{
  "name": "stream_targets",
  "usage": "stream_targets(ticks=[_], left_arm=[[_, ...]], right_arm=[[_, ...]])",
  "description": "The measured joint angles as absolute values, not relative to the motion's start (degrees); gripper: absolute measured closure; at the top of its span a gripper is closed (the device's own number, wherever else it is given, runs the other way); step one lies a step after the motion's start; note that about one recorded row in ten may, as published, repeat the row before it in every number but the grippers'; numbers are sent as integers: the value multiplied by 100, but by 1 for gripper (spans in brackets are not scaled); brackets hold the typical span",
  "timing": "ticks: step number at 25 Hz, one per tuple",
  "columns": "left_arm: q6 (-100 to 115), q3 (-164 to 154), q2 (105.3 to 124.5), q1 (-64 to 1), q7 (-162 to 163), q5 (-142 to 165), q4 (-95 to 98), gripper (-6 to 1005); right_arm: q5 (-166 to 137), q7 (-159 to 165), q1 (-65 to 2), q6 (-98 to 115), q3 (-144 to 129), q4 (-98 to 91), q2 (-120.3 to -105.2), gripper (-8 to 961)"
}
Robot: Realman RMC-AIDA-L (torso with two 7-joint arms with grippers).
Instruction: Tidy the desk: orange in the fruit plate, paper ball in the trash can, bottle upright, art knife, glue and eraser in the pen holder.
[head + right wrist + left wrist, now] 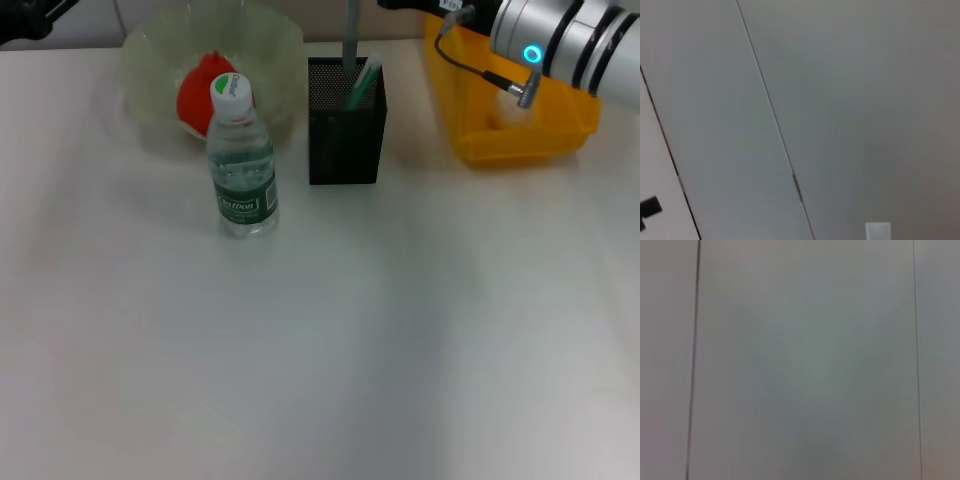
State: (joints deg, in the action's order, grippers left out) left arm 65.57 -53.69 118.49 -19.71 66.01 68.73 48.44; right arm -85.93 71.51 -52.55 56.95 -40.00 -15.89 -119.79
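Although neither end effector itself shows in any view, the right arm [570, 40] reaches across the upper right of the head view, its silver wrist over the yellow trash can [520, 140]; whether its end effector is apart or together I cannot tell. A dark piece of the left arm [35, 20] sits in the upper left corner, seemingly parked clear of the work, and its end effector is out of sight.

Under the right wrist, something pale lies inside the trash can, probably the paper ball [512, 110], though it is too blurred to be sure. At upper centre, the black mesh pen holder [345, 135] stands on the desk [320, 350] with a green-tipped item and a grey one poking out of its top; the eraser cannot be seen. Further left, the bottle [242, 160] stands upright, cap up, just in front of the pale-green fruit plate [150, 60], where the orange [195, 95] rests inside, partly hidden behind the bottle's cap.

Judging by this layout, nearly every item already sits where the task wants it.
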Motion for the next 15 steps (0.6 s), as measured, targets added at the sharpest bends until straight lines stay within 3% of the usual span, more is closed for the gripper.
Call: stream_targets(ticks=[12,15], left_arm=[[6775,-5361,11850,-1740,6606,6588,4766,300],[6857,-5361,11841,-1704,6618,6561,4765,300]], right_arm=[[-8599,6828,-5404,5633,-4412,-1465,-11980,798],[-8601,7061,-5361,5607,-4572,-1502,-11972,682]])
